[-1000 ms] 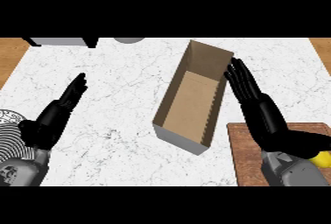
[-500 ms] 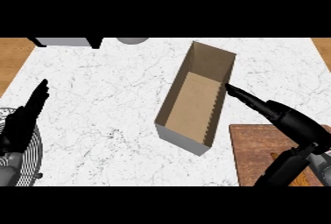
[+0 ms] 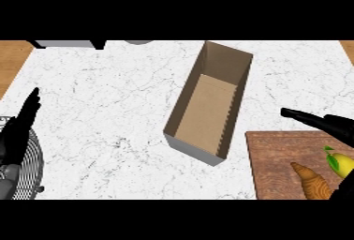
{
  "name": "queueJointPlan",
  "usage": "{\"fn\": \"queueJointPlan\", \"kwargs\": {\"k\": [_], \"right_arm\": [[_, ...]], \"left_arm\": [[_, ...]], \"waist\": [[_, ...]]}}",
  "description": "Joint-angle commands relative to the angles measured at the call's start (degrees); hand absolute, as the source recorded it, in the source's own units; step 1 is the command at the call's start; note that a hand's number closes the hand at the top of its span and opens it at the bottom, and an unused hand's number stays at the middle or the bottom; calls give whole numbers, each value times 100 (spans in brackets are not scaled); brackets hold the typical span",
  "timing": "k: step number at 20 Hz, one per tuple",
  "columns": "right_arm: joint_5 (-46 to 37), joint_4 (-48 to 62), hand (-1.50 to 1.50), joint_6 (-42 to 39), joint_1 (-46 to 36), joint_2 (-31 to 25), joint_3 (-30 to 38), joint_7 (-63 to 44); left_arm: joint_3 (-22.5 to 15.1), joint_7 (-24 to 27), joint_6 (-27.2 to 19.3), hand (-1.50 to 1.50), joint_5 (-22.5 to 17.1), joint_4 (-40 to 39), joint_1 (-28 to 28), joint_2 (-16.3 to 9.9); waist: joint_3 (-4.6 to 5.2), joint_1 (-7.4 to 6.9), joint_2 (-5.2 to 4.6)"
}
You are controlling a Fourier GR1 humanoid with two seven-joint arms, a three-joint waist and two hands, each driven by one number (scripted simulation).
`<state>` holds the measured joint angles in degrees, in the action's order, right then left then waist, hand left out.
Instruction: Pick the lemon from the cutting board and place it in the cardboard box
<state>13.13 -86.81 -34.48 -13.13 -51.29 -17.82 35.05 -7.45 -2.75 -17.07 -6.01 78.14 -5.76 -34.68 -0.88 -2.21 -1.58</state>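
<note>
The counter (image 3: 124,93) looks like white marble with fine grey veins, smooth and faintly polished. The box (image 3: 207,108) is plain matt brown cardboard. The cutting board (image 3: 283,159) shows dark, grained wood. The lemon (image 3: 343,164) has a smooth yellow skin. Both hands look matt black, the left hand (image 3: 24,122) and the right hand (image 3: 325,123).

A white marbled desk (image 3: 117,93) with fine dark veins fills most of the view, with strips of brown wood showing past its left and right edges at the top. At the lower left a round wire rack (image 3: 31,166) of thin metal bars sits partly over the desk's edge, cut off by the frame. Along the top edge a grey object (image 3: 66,44) and, just right of it, a small pale rounded one (image 3: 138,42) are only partly visible, and a brown croissant (image 3: 313,182) lies at the lower right.
</note>
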Motion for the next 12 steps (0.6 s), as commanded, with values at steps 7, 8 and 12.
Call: {"fn": "queueJointPlan", "kwargs": {"k": [7, 8, 12], "right_arm": [[-2194, 345, -150, 181, -495, -1363, -305, 2396], [-2478, 357, -150, 349, -589, -1419, -491, 2470], [-3611, 656, -150, 1284, -577, -1677, -1095, 3071]], "left_arm": [[-164, 36, -62, 0, 200, -183, -91, 146], [-117, 31, -26, 0, 168, -179, -205, 119], [-25, 24, -34, 0, 202, -337, -389, 74]], "waist": [[29, -85, 22], [33, -179, -4], [46, -179, -12]]}}
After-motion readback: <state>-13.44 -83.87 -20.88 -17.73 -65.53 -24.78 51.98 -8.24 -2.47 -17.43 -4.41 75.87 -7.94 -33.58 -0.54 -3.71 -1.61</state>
